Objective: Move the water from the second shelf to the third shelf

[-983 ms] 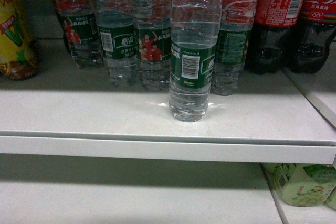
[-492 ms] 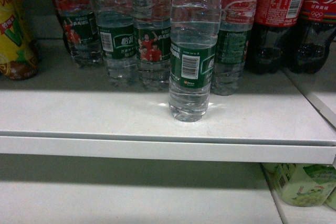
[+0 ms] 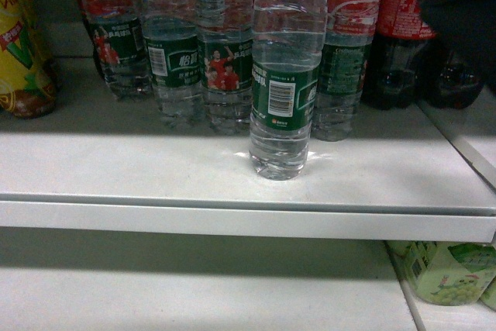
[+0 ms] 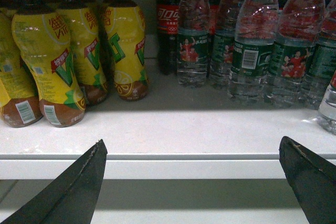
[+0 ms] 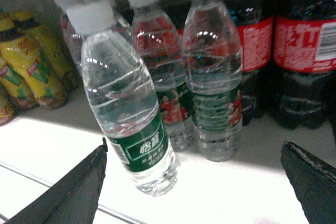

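Note:
One water bottle [image 3: 284, 75] stands apart from its row, close to the front edge of the white shelf [image 3: 155, 184]. It is clear and ribbed, with a dark green label and a white barcode. In the right wrist view this water bottle [image 5: 128, 108] sits just inside the left finger of my right gripper [image 5: 194, 150], which is open and touches nothing. In the head view the right gripper [image 3: 463, 25] shows only as a dark shape at the upper right. My left gripper [image 4: 191, 148] hangs open in front of the shelf edge [image 4: 173, 156], holding nothing.
Several more water bottles [image 3: 225, 44] line the back of the shelf. Dark cola bottles [image 3: 403, 29] stand to their right, yellow drink bottles [image 4: 58, 56] to the left. Under this shelf lies a lower shelf [image 3: 194, 292] with green-labelled packs [image 3: 446, 273] at the right.
A dark part of my right gripper has come into the head view at the upper right, covering part of the cola bottles. The bottles have not moved.

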You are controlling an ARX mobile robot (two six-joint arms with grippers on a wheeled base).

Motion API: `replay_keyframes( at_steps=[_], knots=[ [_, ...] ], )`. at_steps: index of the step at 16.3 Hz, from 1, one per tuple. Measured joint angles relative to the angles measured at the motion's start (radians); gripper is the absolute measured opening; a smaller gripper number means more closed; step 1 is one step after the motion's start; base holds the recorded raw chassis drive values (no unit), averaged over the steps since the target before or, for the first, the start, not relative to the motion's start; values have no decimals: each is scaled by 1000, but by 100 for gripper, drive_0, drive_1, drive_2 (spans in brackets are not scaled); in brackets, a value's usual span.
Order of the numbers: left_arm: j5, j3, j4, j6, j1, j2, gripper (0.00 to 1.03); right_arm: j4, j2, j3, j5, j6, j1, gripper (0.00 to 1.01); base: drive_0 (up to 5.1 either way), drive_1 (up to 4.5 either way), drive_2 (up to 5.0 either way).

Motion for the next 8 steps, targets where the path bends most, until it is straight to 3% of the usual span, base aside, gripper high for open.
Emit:
replay_keyframes(
  at_steps=[3, 8],
  knots=[
    [0, 0, 0, 0, 0, 0, 98, 25, 163, 74, 17, -1, 65, 98, 0, 0, 0],
    [0, 0, 0, 0, 0, 0, 98, 51, 273, 141, 2, 1, 127, 98, 0, 0, 0]
  ],
)
